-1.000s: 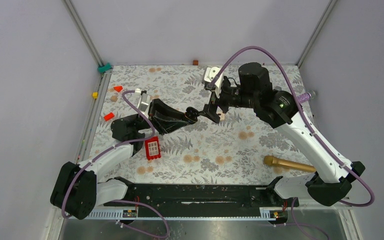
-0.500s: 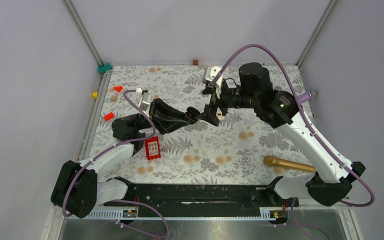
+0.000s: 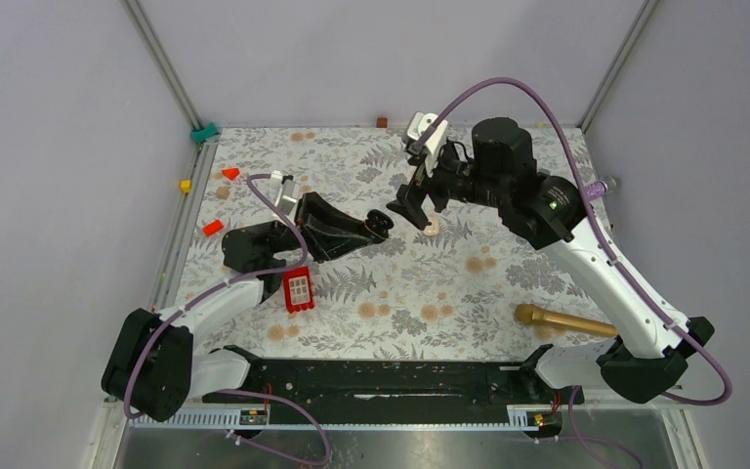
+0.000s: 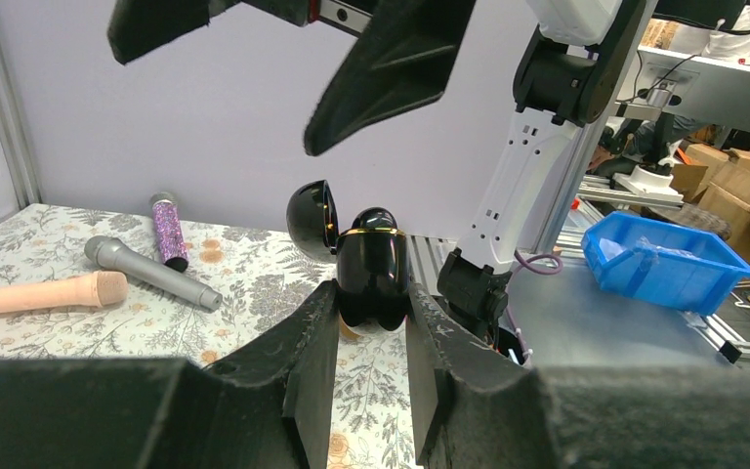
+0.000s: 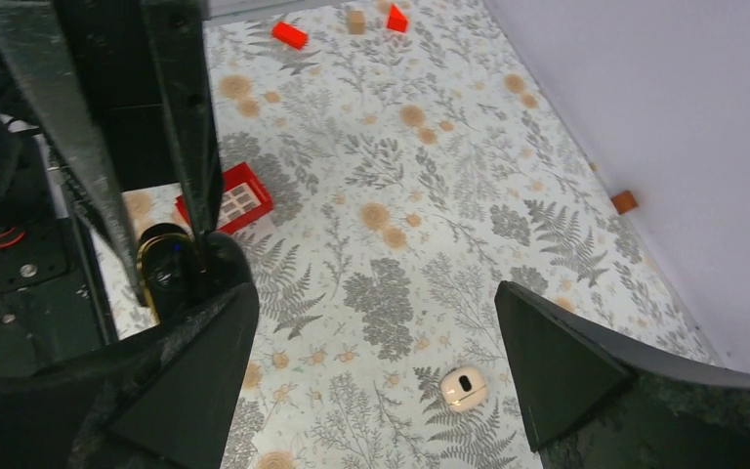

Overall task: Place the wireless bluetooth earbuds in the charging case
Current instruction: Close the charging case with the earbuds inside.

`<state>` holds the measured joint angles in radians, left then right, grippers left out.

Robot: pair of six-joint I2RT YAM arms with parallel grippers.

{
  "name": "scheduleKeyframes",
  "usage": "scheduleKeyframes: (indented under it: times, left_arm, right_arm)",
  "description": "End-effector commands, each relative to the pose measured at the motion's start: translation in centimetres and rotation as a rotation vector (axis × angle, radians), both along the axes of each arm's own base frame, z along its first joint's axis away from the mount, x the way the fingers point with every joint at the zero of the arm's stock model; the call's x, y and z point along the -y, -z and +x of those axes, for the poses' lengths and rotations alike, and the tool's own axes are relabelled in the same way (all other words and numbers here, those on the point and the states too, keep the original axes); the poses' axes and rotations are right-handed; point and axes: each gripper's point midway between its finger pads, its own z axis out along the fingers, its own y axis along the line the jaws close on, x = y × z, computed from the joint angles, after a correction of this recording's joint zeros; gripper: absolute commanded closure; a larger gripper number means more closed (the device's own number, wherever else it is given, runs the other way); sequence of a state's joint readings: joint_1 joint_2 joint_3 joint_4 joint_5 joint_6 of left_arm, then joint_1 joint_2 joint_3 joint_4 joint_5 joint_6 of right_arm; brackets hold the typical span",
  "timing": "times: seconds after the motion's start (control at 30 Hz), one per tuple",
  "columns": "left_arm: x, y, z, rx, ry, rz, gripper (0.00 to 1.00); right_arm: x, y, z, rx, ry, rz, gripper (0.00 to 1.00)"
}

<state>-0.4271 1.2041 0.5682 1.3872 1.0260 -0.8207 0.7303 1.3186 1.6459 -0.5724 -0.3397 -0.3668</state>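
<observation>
Left gripper [image 4: 371,295] grips open case [image 4: 371,256]; right gripper [image 5: 373,295] wide, empty. Earbuds unseen, so insertion unclear.

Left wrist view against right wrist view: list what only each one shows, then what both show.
Only the left wrist view: a grey microphone, a purple glitter microphone, a peach microphone and a blue bin off to the side. Only the right wrist view: the red block, a small white oval object on the cloth, a brown cube by the wall. Both: the black charging case clamped in the left gripper, the wide-open right gripper, the floral tablecloth.
</observation>
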Motion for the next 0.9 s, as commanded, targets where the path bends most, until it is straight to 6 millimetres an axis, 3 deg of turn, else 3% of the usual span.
scheduleKeyframes:
  times: [0.0, 0.17, 0.3, 0.57, 0.7, 0.87]
  left_arm:
    - [0.0, -2.1, -0.9, 0.095, 0.024, -0.032, 1.0]
    - [-0.1, -2.3, -1.1, 0.101, 0.028, -0.034, 1.0]
    - [0.0, -2.2, -1.0, 0.098, 0.027, -0.032, 1.0]
    - [0.2, -1.7, -0.1, 0.075, 0.005, -0.024, 1.0]
    - [0.4, -1.3, 0.5, 0.051, -0.01, -0.013, 1.0]
    - [0.5, -1.1, 0.9, 0.042, -0.021, -0.01, 1.0]
  right_arm:
    - [1.1, -1.6, 2.1, 0.063, 0.117, 0.04, 0.0]
    - [0.4, 1.2, 2.4, 0.029, 0.095, 0.003, 0.01]
    - [-0.2, 2.6, 1.4, -0.011, 0.034, 0.0, 0.0]
    - [-0.5, 0.3, -3.7, -0.053, -0.154, 0.096, 0.01]
    - [0.1, -0.4, -4.1, -0.029, -0.146, 0.099, 0.01]
    - [0.6, 0.3, -3.3, 0.0, -0.108, 0.071, 0.01]
